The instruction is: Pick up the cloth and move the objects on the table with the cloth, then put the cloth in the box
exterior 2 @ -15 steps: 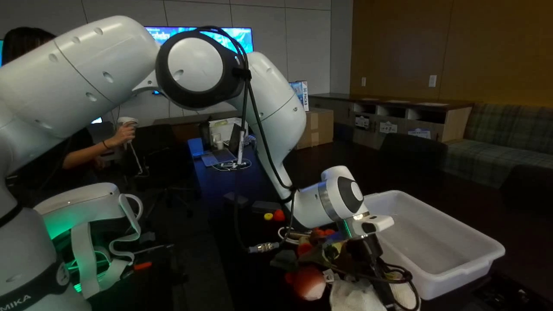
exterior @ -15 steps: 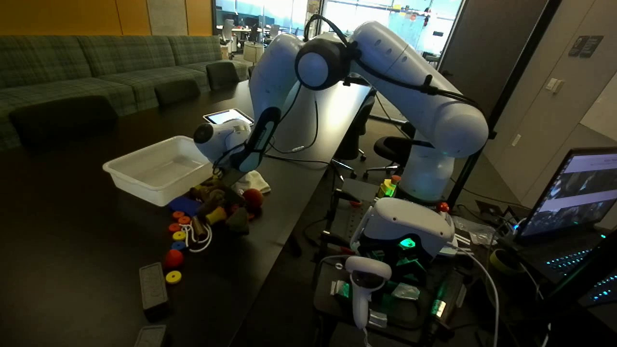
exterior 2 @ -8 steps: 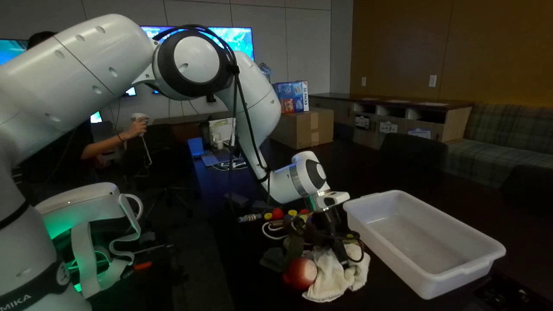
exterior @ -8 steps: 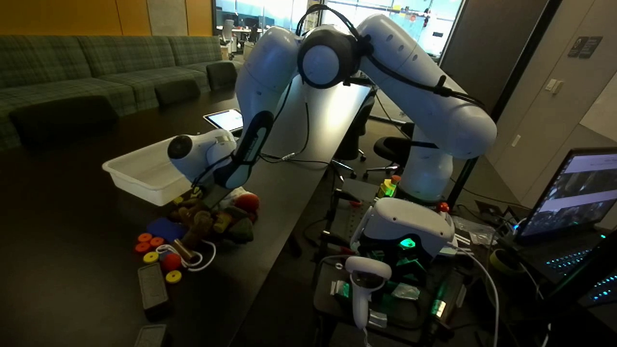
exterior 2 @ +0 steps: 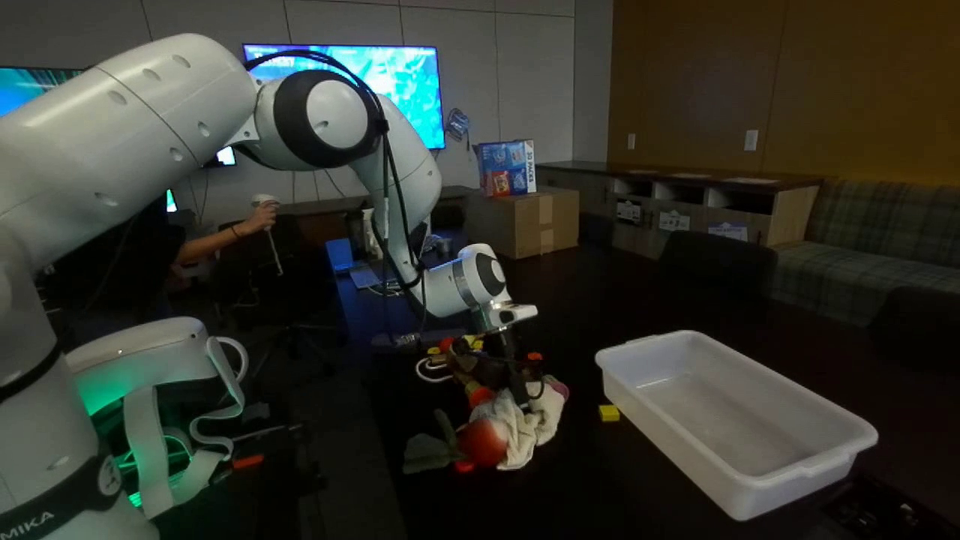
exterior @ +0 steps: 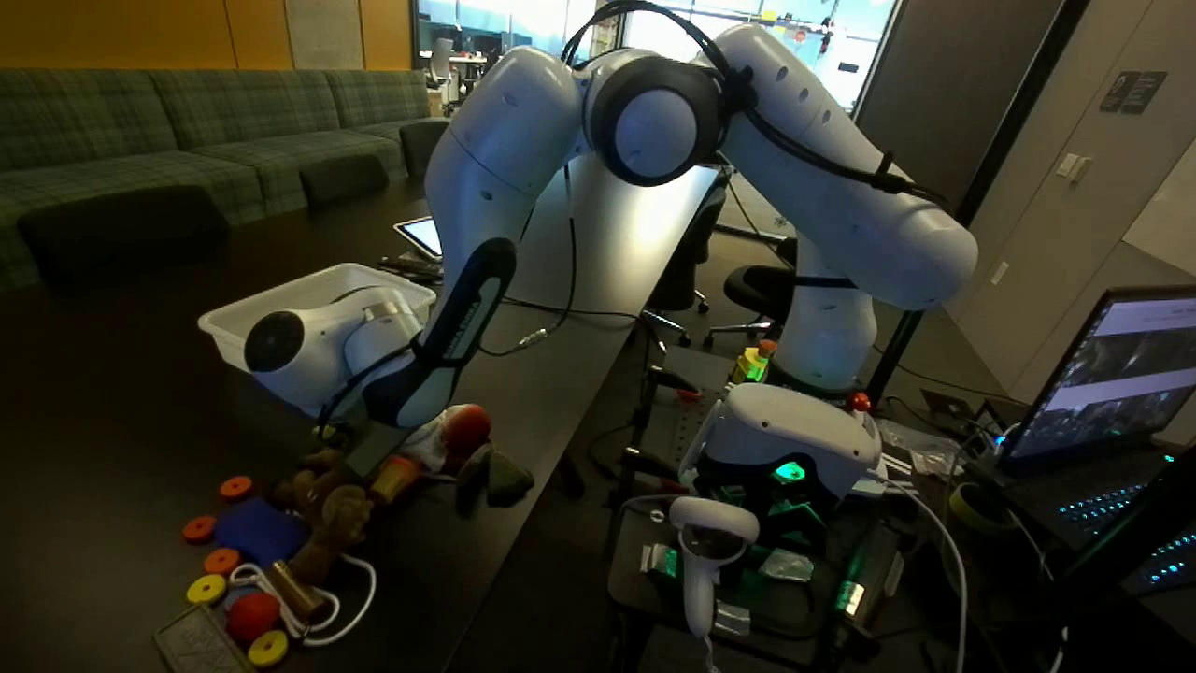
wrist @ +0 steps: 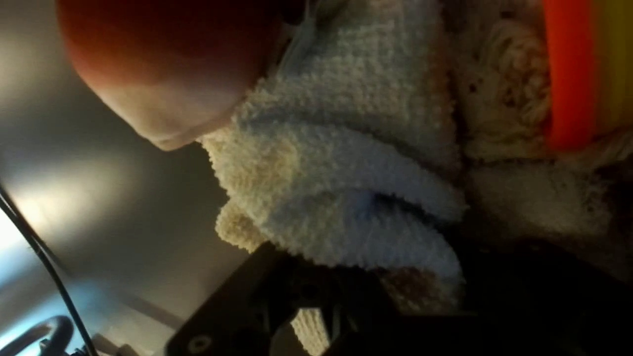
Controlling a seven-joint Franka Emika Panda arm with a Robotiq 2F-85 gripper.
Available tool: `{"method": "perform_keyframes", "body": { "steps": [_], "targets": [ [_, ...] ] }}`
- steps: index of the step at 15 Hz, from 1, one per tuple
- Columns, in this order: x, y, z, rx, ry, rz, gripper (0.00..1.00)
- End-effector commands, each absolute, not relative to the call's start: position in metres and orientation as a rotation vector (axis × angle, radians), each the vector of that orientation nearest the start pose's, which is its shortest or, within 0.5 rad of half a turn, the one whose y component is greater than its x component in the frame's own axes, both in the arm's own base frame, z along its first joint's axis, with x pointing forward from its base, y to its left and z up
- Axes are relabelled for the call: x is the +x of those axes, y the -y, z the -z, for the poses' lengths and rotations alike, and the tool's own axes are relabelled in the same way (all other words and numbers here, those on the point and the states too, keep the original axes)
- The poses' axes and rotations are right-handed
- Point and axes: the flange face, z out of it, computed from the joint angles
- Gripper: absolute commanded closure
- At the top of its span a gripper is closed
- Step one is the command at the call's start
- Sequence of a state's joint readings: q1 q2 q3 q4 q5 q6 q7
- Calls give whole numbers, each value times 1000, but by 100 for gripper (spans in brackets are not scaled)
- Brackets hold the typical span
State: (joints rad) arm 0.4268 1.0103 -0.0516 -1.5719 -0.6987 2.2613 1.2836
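Pincer (exterior 2: 520, 401) points downward, clamped on white terry cloth (wrist: 341, 163). Cloth is bunched over dark table (exterior 2: 600, 487), against red-and-pale rounded toy (exterior 2: 481, 444); well apart from white plastic bin (exterior 2: 667, 435). Yellow block (exterior 2: 609, 413) lies just beside bin. Red ball (exterior: 252, 617) lies near two yellow rings (exterior: 280, 651). Letters "MIKA" can be read on arm base (exterior 2: 82, 457). On blue carton (exterior 2: 507, 168), side print, too small for certainty, seems "30 PACKS".

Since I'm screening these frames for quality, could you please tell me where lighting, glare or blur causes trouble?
Wrist view: the orange strip is blurred, the lower right nearly black; in an exterior view, glare whitens the table toward its far end; in an exterior view, the scene is dim, yet the white box stands out.
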Motion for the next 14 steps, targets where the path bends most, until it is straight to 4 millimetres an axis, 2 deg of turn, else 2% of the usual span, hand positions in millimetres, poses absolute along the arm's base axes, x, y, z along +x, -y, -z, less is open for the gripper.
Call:
{"method": "perform_keyframes", "body": {
  "steps": [1,4,8,11,14],
  "targets": [
    [592,-278,-24,2533,464,-198,85],
    [586,-314,-26,2549,448,-196,85],
    [581,-345,-34,2589,424,-206,85],
    [582,-360,-50,2611,405,-246,85],
    [583,-360,-82,2638,387,-302,85]
  ]
}}
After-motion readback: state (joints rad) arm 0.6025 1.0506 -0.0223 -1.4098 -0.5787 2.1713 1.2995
